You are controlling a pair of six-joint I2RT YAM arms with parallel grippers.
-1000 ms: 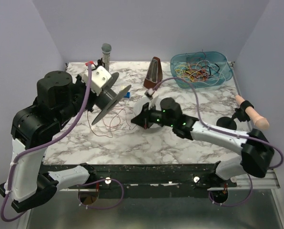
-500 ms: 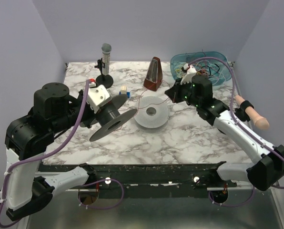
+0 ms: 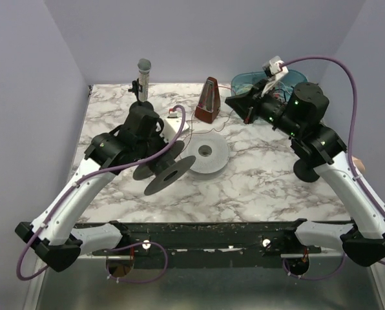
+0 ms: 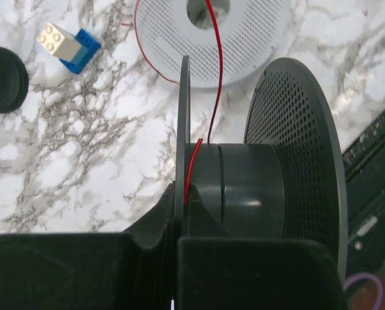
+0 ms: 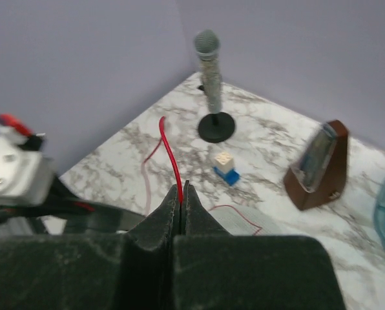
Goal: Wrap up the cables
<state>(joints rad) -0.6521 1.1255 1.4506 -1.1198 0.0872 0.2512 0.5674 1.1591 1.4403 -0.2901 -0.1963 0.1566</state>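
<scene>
Looking far right, I see the blue bin, its contents mostly hidden behind my right arm. My left gripper clamps the flange of the dark spool; my right gripper pinches the red cable leading to that spool's hub.

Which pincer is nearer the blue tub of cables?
Right. The right pincer, pinching a red cable, hangs beside the blue tub; the left pincer grips the dark spool, far across the table.

A tilted dark spool hangs just beside a pale disc.
</scene>
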